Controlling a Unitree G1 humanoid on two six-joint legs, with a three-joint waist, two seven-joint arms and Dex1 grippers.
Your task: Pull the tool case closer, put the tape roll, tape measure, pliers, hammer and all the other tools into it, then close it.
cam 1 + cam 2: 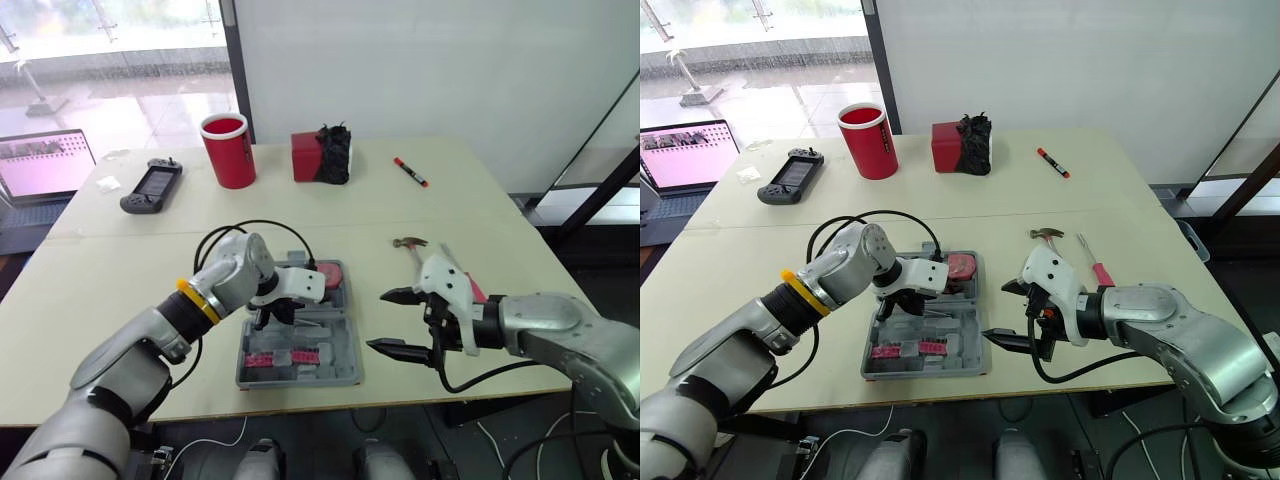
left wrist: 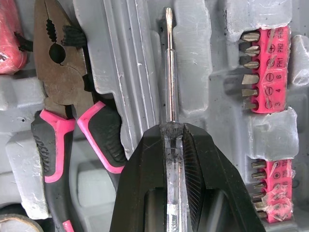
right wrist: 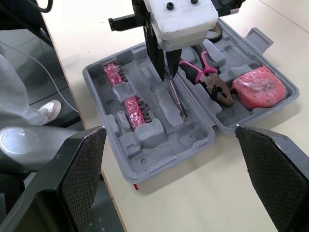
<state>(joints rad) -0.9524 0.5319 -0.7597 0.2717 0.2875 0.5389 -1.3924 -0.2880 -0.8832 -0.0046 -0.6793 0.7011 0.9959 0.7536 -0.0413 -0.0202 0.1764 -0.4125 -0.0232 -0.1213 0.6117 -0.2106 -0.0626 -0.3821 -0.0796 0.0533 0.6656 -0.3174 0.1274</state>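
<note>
Looks like office or lab-type room, not home. Big cream table (image 1: 470, 200) pushed near plain white wall (image 1: 430, 70), large dark-framed window (image 1: 110, 60) behind. Open laptop (image 1: 45, 165) off table's left end. Handheld game console (image 1: 152, 186), red cup (image 1: 229, 150), red marker (image 1: 410, 172) lying around on top.

Our left gripper (image 2: 171, 133), clamped on a clear-handled screwdriver (image 2: 169, 72), blocks the middle of the open grey plastic tool case (image 1: 300, 381). Our right gripper (image 1: 377, 320), spread wide, crowds its 3 o'clock edge. A black cable (image 1: 255, 223) loops at 11 o'clock; we find bare beige table (image 1: 370, 250) free at 1 o'clock.
</note>
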